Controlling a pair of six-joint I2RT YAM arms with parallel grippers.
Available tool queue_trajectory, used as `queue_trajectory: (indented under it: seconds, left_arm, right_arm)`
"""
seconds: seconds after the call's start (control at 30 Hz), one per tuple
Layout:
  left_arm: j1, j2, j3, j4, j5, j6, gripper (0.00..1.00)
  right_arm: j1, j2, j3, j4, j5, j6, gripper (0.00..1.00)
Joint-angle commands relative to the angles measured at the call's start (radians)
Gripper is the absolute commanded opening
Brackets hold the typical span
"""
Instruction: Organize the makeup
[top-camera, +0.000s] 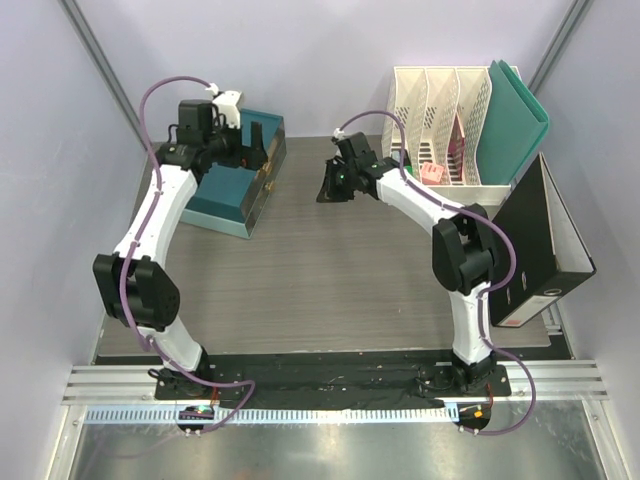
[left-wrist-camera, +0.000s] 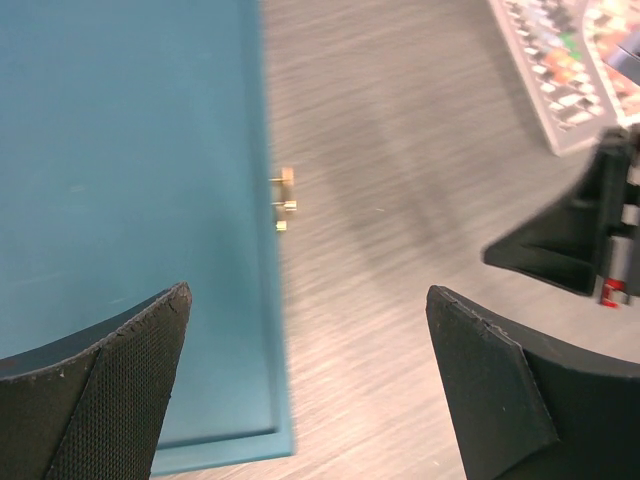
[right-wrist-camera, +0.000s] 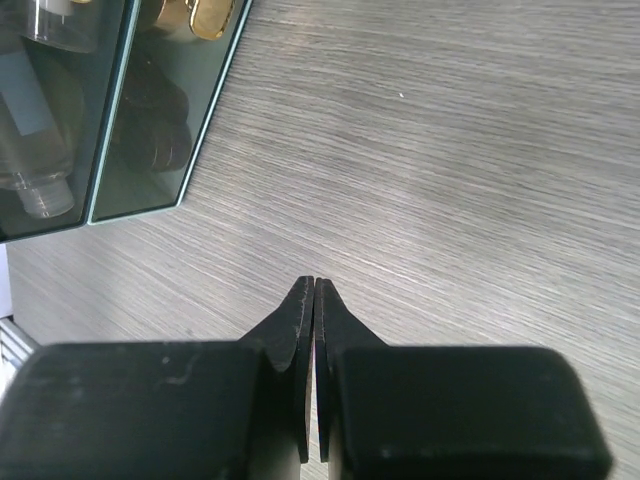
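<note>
The left gripper (left-wrist-camera: 308, 295) hangs over the teal flat-lidded box (top-camera: 225, 195) near the far left corner of the grey wood-grain table (right-wrist-camera: 450, 150); its claw is spread as wide as it goes and has hold of nothing. The right gripper (right-wrist-camera: 314, 285) is low over the bare middle of the table, just beside the right edge of the box; its claw is pressed closed, the two tips touching, and it is empty.

The makeup shows only in the right wrist view, in glass-walled compartments at the side of the box: a clear plastic tube (right-wrist-camera: 30, 130) lying down, and a dark rounded piece (right-wrist-camera: 150, 110) between it and the box's gold clasp at the top edge. I see no makeup on the open table.

What I think could go wrong:
- The two claws are near each other at the box; if both move in together, they may hit.
- The open left claw is above the small gold clasp (left-wrist-camera: 285, 200) on the lid edge; coming down there, a finger could catch it or push the whole box.
- If the right claw enters a compartment closed, it will only push the pieces. The tube is round and smooth, so it may roll or slip.
- The glass walls are thin and hard to see; a finger may strike them.
</note>
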Motion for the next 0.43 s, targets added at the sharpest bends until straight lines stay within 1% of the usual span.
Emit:
queue_trajectory:
  seconds: [0.0, 0.13, 0.2, 0.23, 0.4]
  left_arm:
    - [-0.045, -0.035, -0.003, -0.009, 0.051, -0.005, 1.00]
    - [-0.095, -0.032, -0.011, -0.010, -0.029, -0.026, 1.00]
    - [-0.117, -0.031, -0.016, -0.009, -0.029, -0.016, 1.00]
    - [-0.120, -0.029, -0.019, -0.009, -0.002, -0.013, 1.00]
    - [-0.146, -0.023, -0.034, -0.003, 0.044, -0.003, 1.00]
  right_arm:
    - [-0.001, -0.095, -0.019, -0.025, 0.062, -0.038, 0.06]
    - [-0.001, -0.143, -0.077, -0.042, 0.115, -0.063, 0.06]
    - [-0.004, -0.163, -0.102, -0.048, 0.135, -0.072, 0.06]
    - [-0.007, -0.180, -0.126, -0.049, 0.139, -0.083, 0.06]
    - [-0.019, -0.223, -0.185, -0.052, 0.147, -0.093, 0.07]
